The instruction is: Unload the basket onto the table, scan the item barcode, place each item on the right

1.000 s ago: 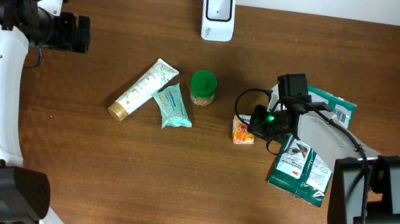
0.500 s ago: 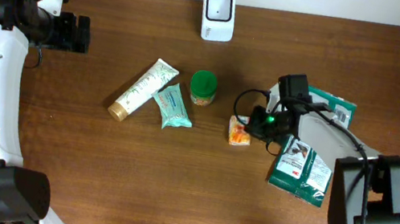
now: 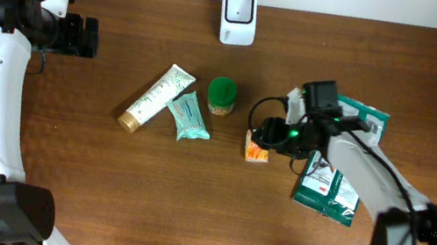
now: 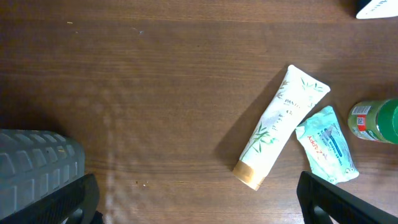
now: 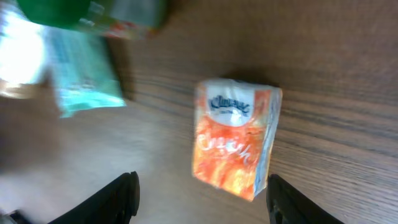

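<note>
An orange Kleenex tissue pack (image 3: 256, 147) lies on the wooden table right of centre. In the right wrist view the pack (image 5: 236, 146) rests flat just ahead of the jaws, its lower right corner close to the right finger. My right gripper (image 3: 264, 136) (image 5: 202, 199) hovers over it, open, gripping nothing. The white barcode scanner (image 3: 240, 4) stands at the table's back edge. My left gripper (image 3: 82, 36) (image 4: 202, 205) is far off at the back left, open and empty.
A white tube (image 3: 150, 96), a teal pouch (image 3: 188, 117) and a green-capped jar (image 3: 222, 95) lie left of the pack. Green packages (image 3: 331, 181) lie under my right arm. A grey ribbed block (image 4: 37, 165) shows at the left wrist view's left edge.
My right gripper slid a little left with the orange pack, then rose and opened. The left arm has not moved.
</note>
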Controlling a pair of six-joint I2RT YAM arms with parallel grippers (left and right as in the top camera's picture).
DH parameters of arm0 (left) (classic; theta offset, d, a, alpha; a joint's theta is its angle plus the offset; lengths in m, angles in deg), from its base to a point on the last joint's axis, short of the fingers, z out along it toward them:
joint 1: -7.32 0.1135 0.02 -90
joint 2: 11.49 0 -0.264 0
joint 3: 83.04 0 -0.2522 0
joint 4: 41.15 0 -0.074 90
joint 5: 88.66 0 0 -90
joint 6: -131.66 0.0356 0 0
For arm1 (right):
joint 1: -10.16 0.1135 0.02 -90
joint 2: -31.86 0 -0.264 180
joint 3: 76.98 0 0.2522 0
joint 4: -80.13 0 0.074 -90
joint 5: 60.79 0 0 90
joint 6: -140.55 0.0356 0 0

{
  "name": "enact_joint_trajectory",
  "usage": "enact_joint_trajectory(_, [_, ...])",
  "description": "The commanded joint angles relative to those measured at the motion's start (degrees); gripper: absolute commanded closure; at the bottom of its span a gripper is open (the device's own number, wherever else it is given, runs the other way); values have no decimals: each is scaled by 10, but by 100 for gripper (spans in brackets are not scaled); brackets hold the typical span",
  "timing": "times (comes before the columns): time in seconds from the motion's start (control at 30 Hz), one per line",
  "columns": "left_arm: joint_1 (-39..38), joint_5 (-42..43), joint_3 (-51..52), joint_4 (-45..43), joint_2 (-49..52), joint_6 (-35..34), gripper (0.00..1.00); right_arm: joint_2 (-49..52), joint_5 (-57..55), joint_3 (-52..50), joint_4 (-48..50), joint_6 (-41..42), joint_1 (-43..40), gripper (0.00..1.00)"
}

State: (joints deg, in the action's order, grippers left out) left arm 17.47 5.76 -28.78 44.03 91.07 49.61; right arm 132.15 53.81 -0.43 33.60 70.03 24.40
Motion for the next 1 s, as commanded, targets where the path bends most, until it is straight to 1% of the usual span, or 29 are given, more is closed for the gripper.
enact_joint_trajectory(0.0, [2,2,-6,1,-10,7,1,62,-44,-1,14,25,19,39])
enact_joint_trajectory(0.07, [2,2,-6,1,-10,7,1,90,-51,-1,17,38,20,46])
enact_joint_trajectory(0.1, [2,2,-6,1,-10,7,1,97,-54,-1,17,40,20,56])
enact_joint_trajectory(0.17, [2,2,-6,1,-10,7,1,97,-54,-1,17,40,20,95])
enact_joint_trajectory(0.23, [2,2,-6,1,-10,7,1,95,-33,-1,17,28,20,96])
enact_joint_trajectory(0.27, [2,2,-6,1,-10,7,1,87,15,2,17,-5,17,96])
enact_joint_trajectory(0.3, [2,2,-6,1,-10,8,1,58,115,4,17,-40,7,96])
enact_joint_trajectory(0.37, [2,2,-6,1,-10,7,1,11,244,4,17,-72,-19,96])
enact_joint_trajectory(0.4, [2,2,-6,1,-10,8,1,-42,351,4,18,-86,-59,96])
enact_joint_trajectory(0.47, [2,2,-6,1,-10,7,1,-102,483,4,35,-84,-115,96])
enact_joint_trajectory(0.5, [2,2,-6,1,-10,7,1,-121,542,4,48,-61,-132,96])
enact_joint_trajectory(0.57, [2,2,-6,1,-10,7,1,-129,596,4,75,-20,-135,96])
enact_joint_trajectory(0.6, [2,2,-6,1,-10,7,1,-129,620,5,111,26,-136,96])
enact_joint_trajectory(0.67, [2,2,-6,1,-10,7,1,-143,624,17,185,117,-137,96])
enact_joint_trajectory(0.7, [2,2,-6,1,-10,8,1,-159,618,26,187,117,-137,96])
enact_joint_trajectory(0.8, [2,2,-6,1,-10,8,1,-217,539,31,187,124,-135,96])
enact_joint_trajectory(0.83, [2,2,-6,1,-10,7,1,-215,484,31,180,122,-125,96])
enact_joint_trajectory(0.9, [2,2,-6,1,-10,7,1,-204,360,31,132,92,-86,96])
enact_joint_trajectory(0.97, [2,2,-6,1,-10,7,1,-185,175,46,69,46,-20,96])
